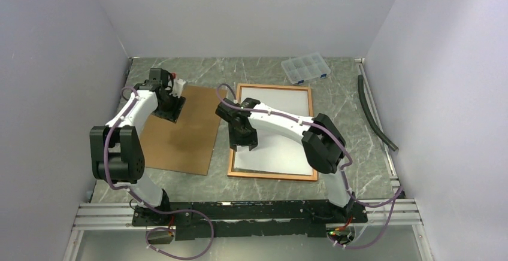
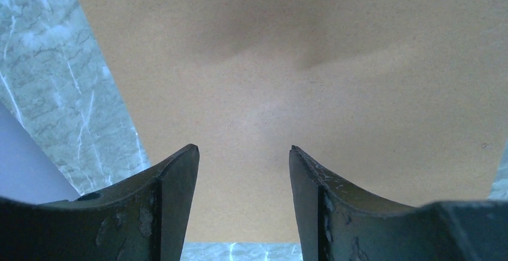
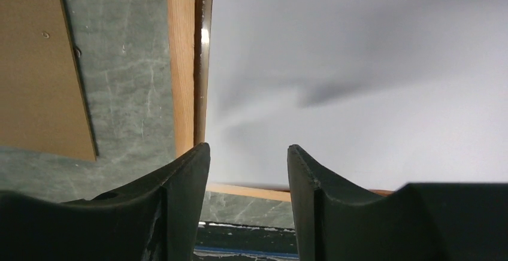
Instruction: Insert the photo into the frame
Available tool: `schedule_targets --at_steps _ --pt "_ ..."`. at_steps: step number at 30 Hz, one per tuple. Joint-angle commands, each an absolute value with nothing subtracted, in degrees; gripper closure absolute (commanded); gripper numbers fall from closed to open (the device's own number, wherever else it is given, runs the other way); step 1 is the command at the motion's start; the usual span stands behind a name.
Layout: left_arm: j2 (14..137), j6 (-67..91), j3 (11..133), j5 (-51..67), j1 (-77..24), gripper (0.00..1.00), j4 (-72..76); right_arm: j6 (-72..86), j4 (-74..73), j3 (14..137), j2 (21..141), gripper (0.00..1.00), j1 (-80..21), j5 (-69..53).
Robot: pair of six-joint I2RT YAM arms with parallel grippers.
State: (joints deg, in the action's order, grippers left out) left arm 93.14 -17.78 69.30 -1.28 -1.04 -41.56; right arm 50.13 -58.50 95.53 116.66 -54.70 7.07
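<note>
The frame (image 1: pixel 274 86), thin reddish-brown wood, lies flat at the table's middle. The photo (image 1: pixel 281 129) lies in it with its plain white back up and fills the inside. My right gripper (image 1: pixel 242 142) is open and empty, just above the photo's near left part. In the right wrist view the photo's white back (image 3: pixel 359 81) meets the frame's left rail (image 3: pixel 181 63) and near rail (image 3: pixel 248 191); the right gripper (image 3: pixel 248 148) holds nothing. My left gripper (image 1: pixel 171 112) is open and empty over the brown backing board.
The brown backing board (image 1: pixel 183 130) lies flat left of the frame; it fills the left wrist view (image 2: pixel 299 63). A small clear compartment box (image 1: pixel 305 68) sits at the back right. A dark hose (image 1: pixel 374 114) runs along the right wall. The arms' base rail (image 1: pixel 239 212) spans the near edge.
</note>
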Motion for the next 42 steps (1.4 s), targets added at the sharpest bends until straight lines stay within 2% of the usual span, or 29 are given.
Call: schedule_targets --at_steps 1,6,8,10,12,16,21,24,30,42 --pt "90.7 -19.0 71.7 0.7 -0.1 0.37 -42.8 48.7 -56.5 96.8 114.4 0.45 -53.5 8.0" --pt "90.9 -19.7 72.3 2.3 4.0 0.33 -43.6 46.7 -55.2 95.9 110.8 0.38 -53.9 8.4" --pt "91.2 -20.2 72.9 2.9 5.8 0.19 -44.1 45.9 -53.9 96.4 109.4 0.28 -54.8 8.5" --pt "91.4 -21.0 73.8 3.0 8.0 0.17 -44.3 44.6 -51.4 97.4 108.5 0.19 -55.5 8.1" --pt "91.8 -22.2 74.9 2.9 10.8 0.18 -44.3 43.5 -48.1 98.8 108.5 0.14 -55.8 6.8" --pt "94.5 -25.7 76.8 -1.6 16.8 0.28 -42.3 43.2 -42.0 102.9 112.6 0.08 -55.8 1.7" --pt "100.1 -26.8 77.2 -7.4 22.8 0.43 -36.4 45.1 -41.1 111.8 122.1 0.07 -55.6 0.3" --pt "103.0 -26.8 76.0 -9.2 24.4 0.51 -33.5 47.3 -40.5 112.9 126.1 0.08 -54.8 0.3" --pt "107.2 -25.3 74.8 -10.1 24.3 0.57 -30.1 50.6 -34.4 108.5 127.8 0.08 -53.0 -2.7" --pt "113.2 -23.2 72.7 -7.6 22.8 0.67 -30.2 56.5 -31.5 107.9 133.4 0.09 -51.0 -7.7"
